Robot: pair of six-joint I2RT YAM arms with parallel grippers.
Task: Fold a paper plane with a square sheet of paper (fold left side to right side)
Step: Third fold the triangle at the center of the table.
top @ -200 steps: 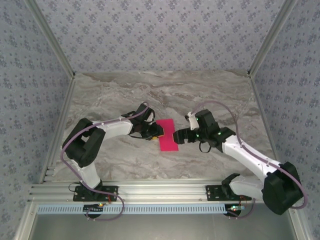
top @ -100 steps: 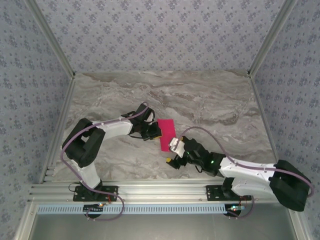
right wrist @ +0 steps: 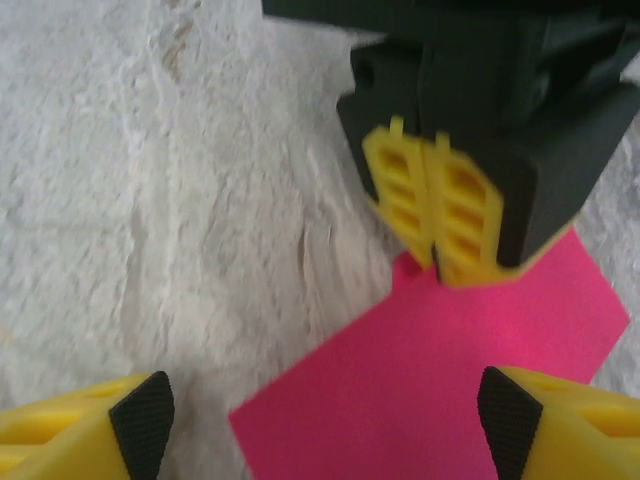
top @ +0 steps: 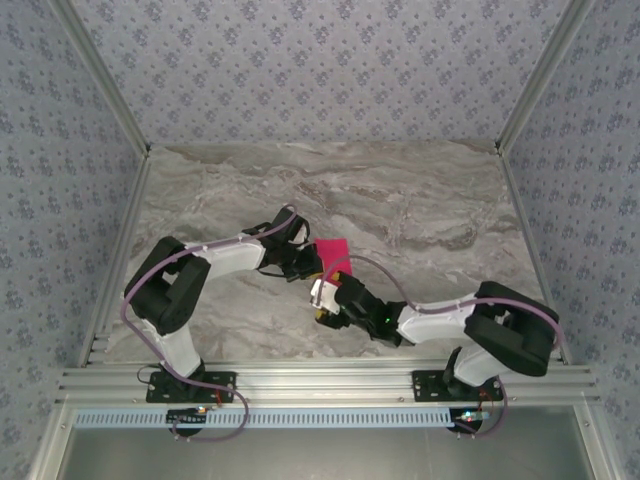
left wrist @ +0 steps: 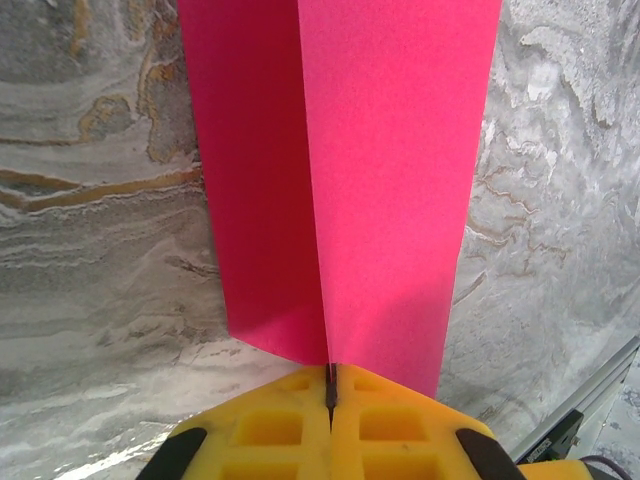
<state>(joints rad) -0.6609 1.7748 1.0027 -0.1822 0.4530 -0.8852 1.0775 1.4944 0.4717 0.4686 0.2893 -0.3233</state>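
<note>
The square sheet of paper [top: 333, 249] is magenta-pink and lies mid-table. In the left wrist view the paper [left wrist: 390, 170] runs away from the jaws, a darker half on the left and a brighter half on the right, meeting at a straight line. My left gripper [left wrist: 329, 385] is shut on the paper's near edge at that line, yellow pads pressed together. From above, the left gripper [top: 308, 265] sits at the sheet's left side. My right gripper [top: 322, 298] hovers over the sheet's near end. Its jaws [right wrist: 325, 425] stand wide open above the paper [right wrist: 450, 380], facing the left gripper [right wrist: 435, 215].
The marble table [top: 420, 200] stretches bare behind and to the right of the arms. Patterned walls with metal corner posts [top: 525, 95] close it in. An aluminium rail [top: 330, 385] runs along the near edge, holding both arm bases.
My right arm has swung from the sheet's right side round to its near end, close to the left gripper. The left arm has stayed at the sheet's left edge.
</note>
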